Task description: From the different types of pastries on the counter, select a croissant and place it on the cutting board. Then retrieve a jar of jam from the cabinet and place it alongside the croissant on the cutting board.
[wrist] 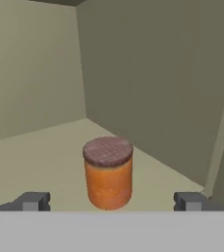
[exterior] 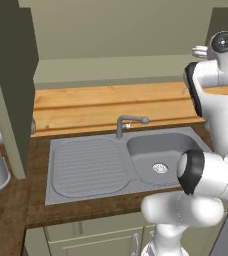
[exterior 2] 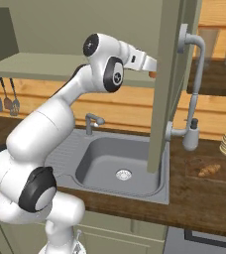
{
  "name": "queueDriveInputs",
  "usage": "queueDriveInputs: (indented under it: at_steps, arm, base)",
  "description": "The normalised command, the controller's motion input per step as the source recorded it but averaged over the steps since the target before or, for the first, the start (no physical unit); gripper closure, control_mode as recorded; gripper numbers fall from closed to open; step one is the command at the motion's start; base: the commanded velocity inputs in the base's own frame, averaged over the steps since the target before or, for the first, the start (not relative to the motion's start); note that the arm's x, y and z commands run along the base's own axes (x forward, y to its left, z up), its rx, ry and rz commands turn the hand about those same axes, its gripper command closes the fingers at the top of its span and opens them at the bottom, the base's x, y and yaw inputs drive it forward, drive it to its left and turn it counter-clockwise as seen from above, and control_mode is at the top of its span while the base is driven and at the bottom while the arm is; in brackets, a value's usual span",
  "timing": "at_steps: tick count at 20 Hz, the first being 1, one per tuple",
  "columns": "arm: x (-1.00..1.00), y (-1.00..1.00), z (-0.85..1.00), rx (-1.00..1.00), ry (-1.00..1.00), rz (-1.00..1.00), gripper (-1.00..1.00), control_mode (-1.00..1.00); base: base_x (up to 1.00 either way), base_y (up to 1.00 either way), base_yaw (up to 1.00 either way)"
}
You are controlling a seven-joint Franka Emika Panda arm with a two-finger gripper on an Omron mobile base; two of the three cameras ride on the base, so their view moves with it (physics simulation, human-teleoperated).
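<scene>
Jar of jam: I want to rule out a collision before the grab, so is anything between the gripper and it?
Nothing visible. In the hand view the jar of jam stands alone on the cabinet shelf, centred ahead of the open gripper, fingertips either side.

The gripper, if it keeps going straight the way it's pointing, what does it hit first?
Most likely the jar of jam, standing upright on the cabinet shelf, centred between the open gripper fingertips; how far ahead is unclear.

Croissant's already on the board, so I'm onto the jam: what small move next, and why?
Probably ease the open gripper forward, then close. The squat orange jar with the dark lid stands upright on the pale green cabinet shelf, centred between the spread fingertips but still ahead of them.
</scene>
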Motion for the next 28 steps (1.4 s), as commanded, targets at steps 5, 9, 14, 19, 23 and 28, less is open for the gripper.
queueDriveInputs:
  at_steps: [5, 9, 14, 19, 23, 28]
  arm:
    - [0.19, -0.27, -0.19, 0.00, 0.01, 0.00, -1.00, -1.00]
    - [0.02, 0.01, -0.21, 0.00, 0.00, 0.00, -1.00, -1.00]
    - [0.10, 0.18, -0.25, -0.02, 0.00, 0.00, -1.00, -1.00]
    - [0.27, 0.13, -0.06, 0.00, 0.01, 0.00, -1.00, -1.00]
    - [0.19, -0.03, 0.00, 0.00, 0.00, 0.00, -1.00, -1.00]
    - [0.21, -0.14, 0.00, 0.00, 0.00, 0.00, -1.00, -1.00]
  base:
    - [0.00, 0.00, 0.00]
    - [0.00, 0.00, 0.00]
    - [0.00, 0.00, 0.00]
    - [0.00, 0.00, 0.00]
    - [0.00, 0.00, 0.00]
    - [0.00, 0.00, 0.00]
